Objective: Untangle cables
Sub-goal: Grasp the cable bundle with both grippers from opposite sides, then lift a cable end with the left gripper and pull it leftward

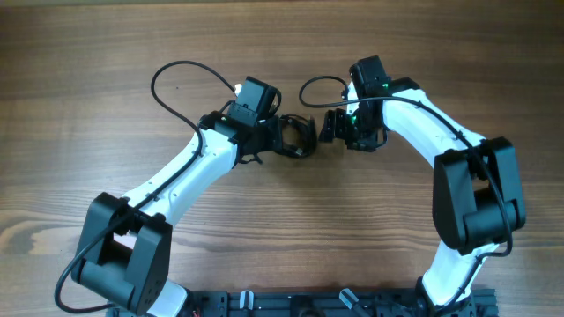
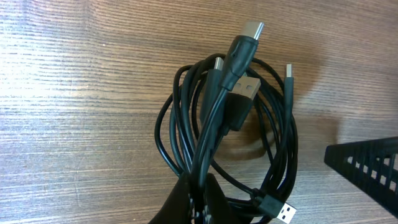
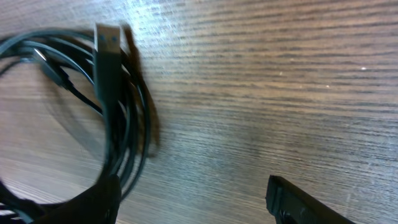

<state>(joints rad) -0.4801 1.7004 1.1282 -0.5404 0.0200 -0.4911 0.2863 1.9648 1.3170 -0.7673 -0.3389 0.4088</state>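
The cables (image 1: 304, 134) are a small bundle of thin black cords lying in loose loops on the wooden table between my two grippers. In the left wrist view the cables (image 2: 238, 53) show several plug ends: USB plugs at the top, middle and bottom right. My left gripper (image 2: 199, 200) is shut on a few strands at the bundle's near edge; in the overhead view it (image 1: 278, 139) sits at the bundle's left side. My right gripper (image 3: 193, 199) is open and empty, just right of the cables (image 3: 107, 81), its left finger by the loops. In the overhead view it (image 1: 330, 129) sits just right of the bundle.
The wooden tabletop (image 1: 106, 62) surrounds the bundle. Thicker black arm cables (image 1: 313, 84) loop above the left arm (image 1: 176, 70) and by the right wrist. A finger of the right gripper (image 2: 367, 165) shows at the right edge of the left wrist view.
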